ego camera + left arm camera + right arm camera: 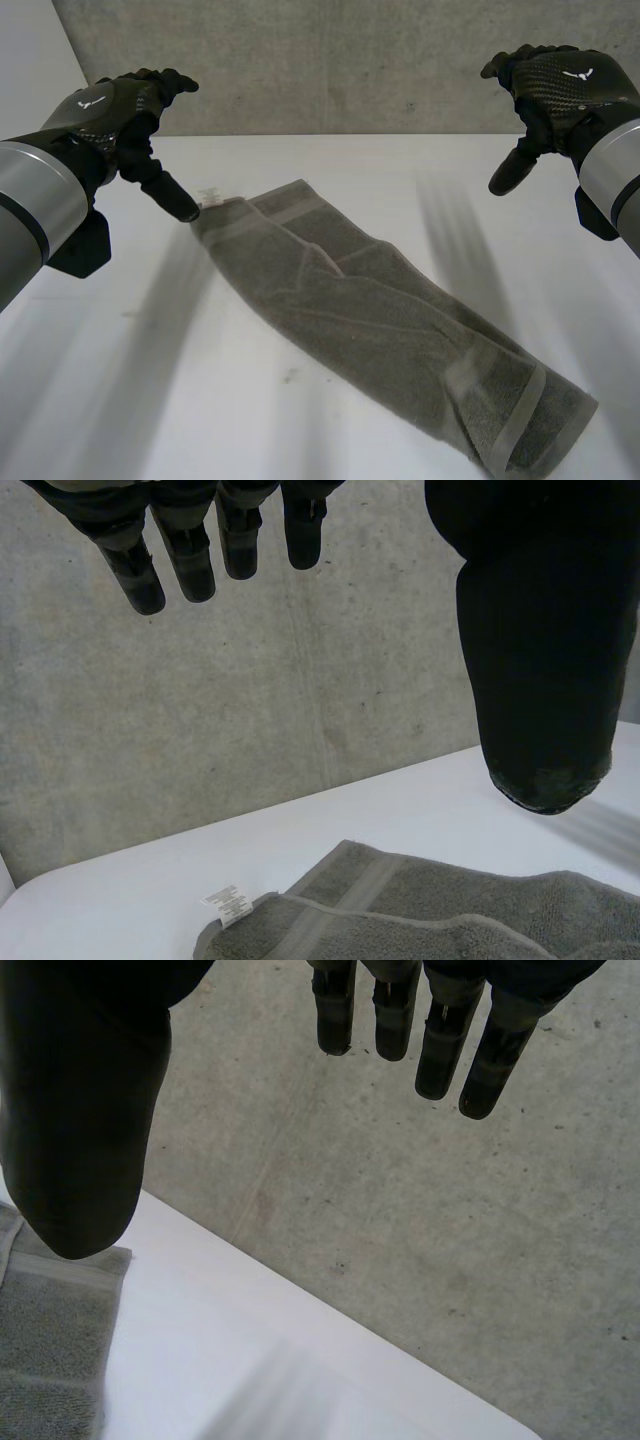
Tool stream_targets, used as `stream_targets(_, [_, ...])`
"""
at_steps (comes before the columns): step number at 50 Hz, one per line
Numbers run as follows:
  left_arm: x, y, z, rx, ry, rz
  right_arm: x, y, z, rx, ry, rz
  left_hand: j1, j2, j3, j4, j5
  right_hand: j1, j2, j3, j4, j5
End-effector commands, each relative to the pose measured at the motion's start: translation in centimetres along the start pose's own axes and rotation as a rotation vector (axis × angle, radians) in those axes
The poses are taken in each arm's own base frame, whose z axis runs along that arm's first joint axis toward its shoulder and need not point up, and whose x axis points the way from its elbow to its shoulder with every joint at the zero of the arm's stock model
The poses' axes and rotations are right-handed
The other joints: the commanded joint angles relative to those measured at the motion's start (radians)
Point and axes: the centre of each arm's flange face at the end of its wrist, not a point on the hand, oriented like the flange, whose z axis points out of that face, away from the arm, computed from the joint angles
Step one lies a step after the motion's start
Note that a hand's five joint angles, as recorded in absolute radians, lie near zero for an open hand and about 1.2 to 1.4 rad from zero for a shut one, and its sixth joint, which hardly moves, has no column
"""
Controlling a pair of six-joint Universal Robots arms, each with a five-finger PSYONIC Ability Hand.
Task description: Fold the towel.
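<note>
Head view: a grey towel (390, 320) lies slantwise on the white bench (150, 400), a long strip that looks doubled lengthwise. Its far end sits just below your left robot hand (120, 115); its near end runs out towards your right side. The left robot hand hangs above the bench, fingers slack and thumb pointing down at the far corner, holding nothing. The right robot hand (555, 85) hangs high too, spread and empty, well apart from the cloth.

Left wrist view: straight fingers (190, 560) and a wide-set thumb frame the concrete wall (300, 730). Under them lies the towel's far end, with a small white label (228, 905) at its corner and two layers showing.

Right wrist view: the fingers (440, 1050) are straight and apart from the thumb, with one towel corner beside the thumb.

Risks, as I judge them: the layered edge invites you to pinch only the top sheet, which would peel the strip open instead of folding it. Because the towel lies slantwise, the two robot hands would meet it unevenly, so the fold may end up crooked. The right robot hand also has a long way to go to reach an end, and it could drag the cloth.
</note>
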Motion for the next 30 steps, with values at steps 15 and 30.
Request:
stream_targets(15, [-0.1, 0.9, 2.0, 0.032, 0.002, 0.008, 0.2, 0.9, 0.7, -0.035, -0.009, -0.019, 0.021, 0.016, 0.01, 0.009, -0.028, -0.042, -0.074, -0.069, -0.087, -0.059])
stream_targets(30, [0.9, 10.2, 9.3, -0.146, 0.198, 0.159, -1.5, 7.5, 0.3, -0.217, -0.087, -0.001, 0.05, 0.045, 0.039, 0.038, 0.001, -0.035, -0.067, -0.062, -0.08, -0.053])
